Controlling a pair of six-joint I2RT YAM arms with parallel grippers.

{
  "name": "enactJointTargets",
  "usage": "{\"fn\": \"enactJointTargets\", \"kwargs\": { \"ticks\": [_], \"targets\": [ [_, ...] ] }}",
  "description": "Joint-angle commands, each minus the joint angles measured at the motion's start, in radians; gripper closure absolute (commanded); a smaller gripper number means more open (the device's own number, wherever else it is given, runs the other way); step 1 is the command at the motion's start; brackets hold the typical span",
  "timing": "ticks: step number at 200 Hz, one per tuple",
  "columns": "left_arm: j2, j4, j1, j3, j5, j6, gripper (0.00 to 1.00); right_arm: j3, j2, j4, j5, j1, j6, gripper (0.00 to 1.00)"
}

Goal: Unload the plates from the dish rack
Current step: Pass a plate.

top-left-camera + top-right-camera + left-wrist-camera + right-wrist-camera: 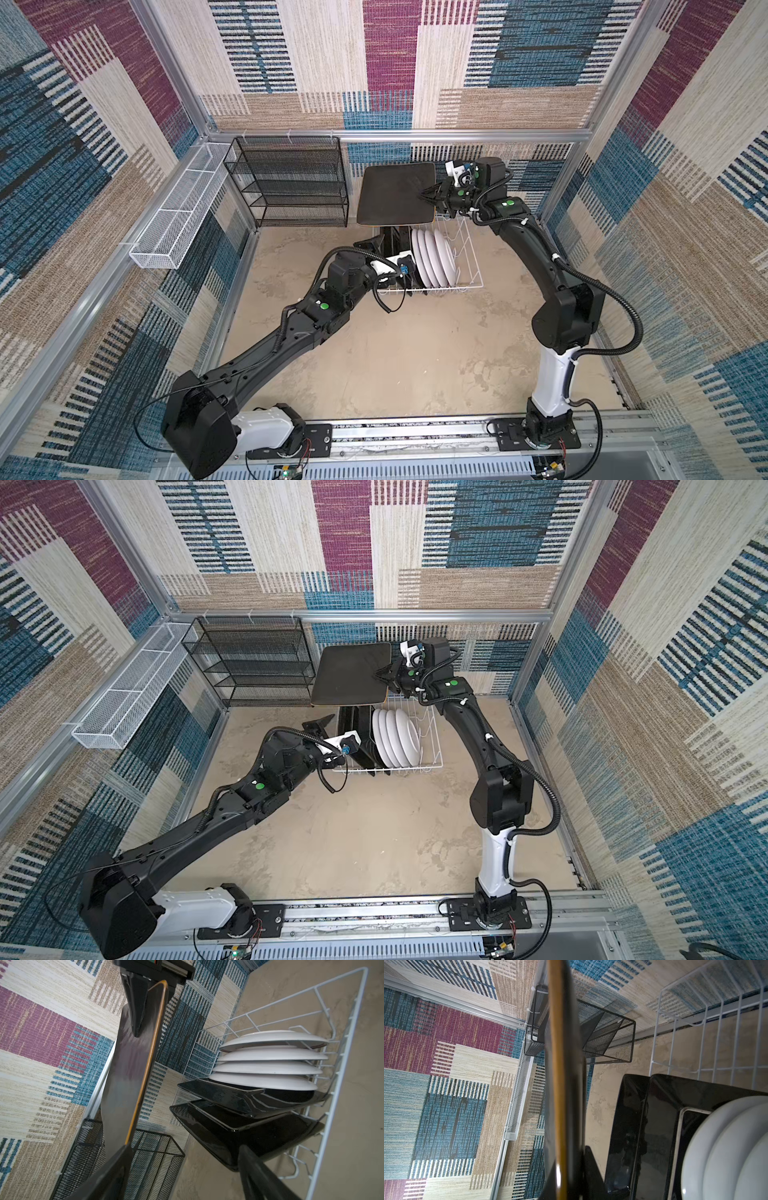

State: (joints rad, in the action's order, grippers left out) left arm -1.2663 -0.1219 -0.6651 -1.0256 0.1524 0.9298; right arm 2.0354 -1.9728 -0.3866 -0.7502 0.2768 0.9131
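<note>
One square plate [395,193] is hanging black back up, pinched by the right gripper [428,199] over the dish rack [471,266], near the mesh shelf [291,183]; the left gripper [185,1146] is gaping below.

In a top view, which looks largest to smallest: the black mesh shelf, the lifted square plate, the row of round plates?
black mesh shelf
lifted square plate (nearer the camera, so enlarged)
row of round plates

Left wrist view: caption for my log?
Right gripper holds one square plate clear of the dish rack; four round plates stand inside.
</note>
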Motion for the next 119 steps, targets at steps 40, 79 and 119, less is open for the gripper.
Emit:
{"fn": "enactJointTargets", "kwargs": {
  "ticks": [40,79,119],
  "targets": [
    [0.022,0.267,0.026,-0.217,-0.08,-0.448,0.18,-0.066,0.058,0.129,0.045,-0.016,-0.071,1.0],
    [-0.054,0.492,0.088,-0.444,-0.159,-0.691,0.18,-0.197,0.151,0.21,0.093,-0.017,-0.108,1.0],
    [-0.133,0.656,0.207,-0.607,-0.369,-0.971,0.18,-0.324,0.236,0.288,0.106,-0.018,-0.142,1.0]
  ]
}}
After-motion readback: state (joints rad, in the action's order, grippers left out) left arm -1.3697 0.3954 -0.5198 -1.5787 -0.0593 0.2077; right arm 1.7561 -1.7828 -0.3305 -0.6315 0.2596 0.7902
